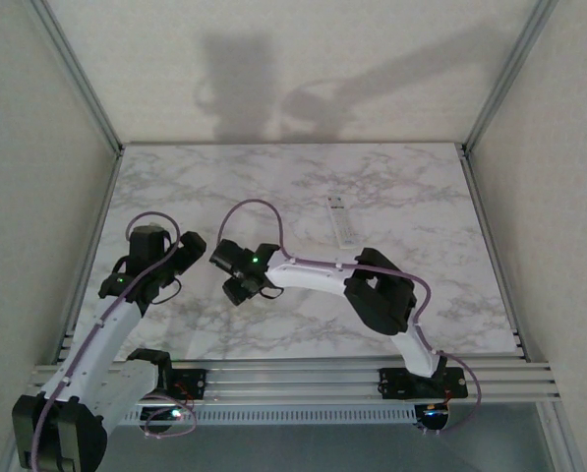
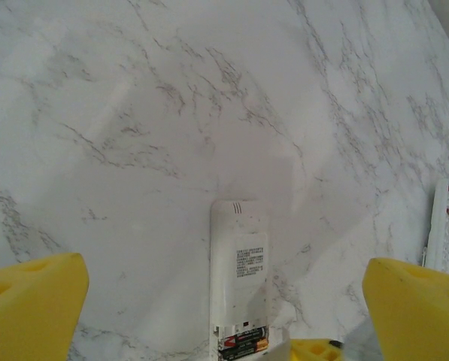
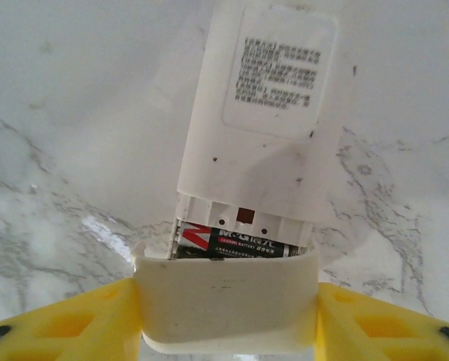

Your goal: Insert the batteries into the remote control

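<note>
R gripper (image 3: 228, 304) pinches white cover (image 3: 224, 293) at open bay of remote (image 3: 209, 150), where battery (image 3: 239, 244) label partly reads "BATTERY". L gripper (image 2: 224, 267) spread wide. Sticker (image 3: 280, 75) print too small to read.

You're looking at a white remote (image 3: 262, 113) with a dark-printed label (image 3: 280, 71), black batteries (image 3: 235, 244) banded red, an off-white cover (image 3: 224, 301), yellow fingers (image 3: 66, 323), and a white marble table (image 1: 273, 177) veined grey.

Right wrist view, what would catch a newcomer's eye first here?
The white remote control lies back-up on the marble table with its battery bay open, a dark, red-marked battery showing inside. Just below it, a white battery cover sits pinched between the yellow fingers of the right gripper. In the left wrist view, the left gripper is wide open near the same remote.
</note>
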Controlling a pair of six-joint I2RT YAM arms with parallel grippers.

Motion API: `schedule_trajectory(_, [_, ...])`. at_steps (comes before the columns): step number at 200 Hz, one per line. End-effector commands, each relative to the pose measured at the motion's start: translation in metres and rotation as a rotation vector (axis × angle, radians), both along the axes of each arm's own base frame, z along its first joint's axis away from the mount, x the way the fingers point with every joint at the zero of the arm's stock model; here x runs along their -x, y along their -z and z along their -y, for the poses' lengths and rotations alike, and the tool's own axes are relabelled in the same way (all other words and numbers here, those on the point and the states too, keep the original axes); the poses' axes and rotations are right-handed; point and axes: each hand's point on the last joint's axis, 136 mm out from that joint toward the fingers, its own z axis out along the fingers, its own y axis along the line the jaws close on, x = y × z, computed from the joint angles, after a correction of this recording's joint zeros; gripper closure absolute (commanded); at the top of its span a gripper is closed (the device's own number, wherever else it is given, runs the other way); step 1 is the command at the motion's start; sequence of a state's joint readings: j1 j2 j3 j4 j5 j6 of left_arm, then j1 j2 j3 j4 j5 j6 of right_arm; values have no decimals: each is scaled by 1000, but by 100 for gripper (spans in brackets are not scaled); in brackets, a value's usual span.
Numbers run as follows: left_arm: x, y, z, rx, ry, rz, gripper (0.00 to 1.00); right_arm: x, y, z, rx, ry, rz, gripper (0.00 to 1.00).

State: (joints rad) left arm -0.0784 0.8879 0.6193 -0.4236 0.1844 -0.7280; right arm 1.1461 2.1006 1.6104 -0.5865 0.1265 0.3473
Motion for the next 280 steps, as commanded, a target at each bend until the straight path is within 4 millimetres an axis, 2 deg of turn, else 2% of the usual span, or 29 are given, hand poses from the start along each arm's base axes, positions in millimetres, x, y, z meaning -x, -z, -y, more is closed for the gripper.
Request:
schedule_trajectory(1, [2, 4, 0, 5, 17, -9, 6, -9, -18, -2, -107, 82, -42, 44])
schedule_trajectory(22, [2, 3, -1, 7, 11, -5, 6, -13, -8, 3, -112, 150, -88, 44])
schedule_trajectory(44, [2, 2, -3, 6, 5, 3, 6, -10, 1, -1, -123, 172, -131, 44])
schedule_trajectory(84, [4, 16, -12, 14, -15, -18, 6, -5, 15, -6, -114, 185, -189, 44])
schedule_trajectory(121, [7, 22, -15, 18, -21, -26, 6, -3, 24, 1, -72, 212, -202, 44])
schedule_trajectory(219, [9, 27, -16, 23, -24, -32, 6, 4, 30, 1, -12, 185, -185, 43])
schedule_trajectory(280, [10, 27, -17, 21, -26, -33, 6, 1, 36, 0, 14, 191, -173, 40])
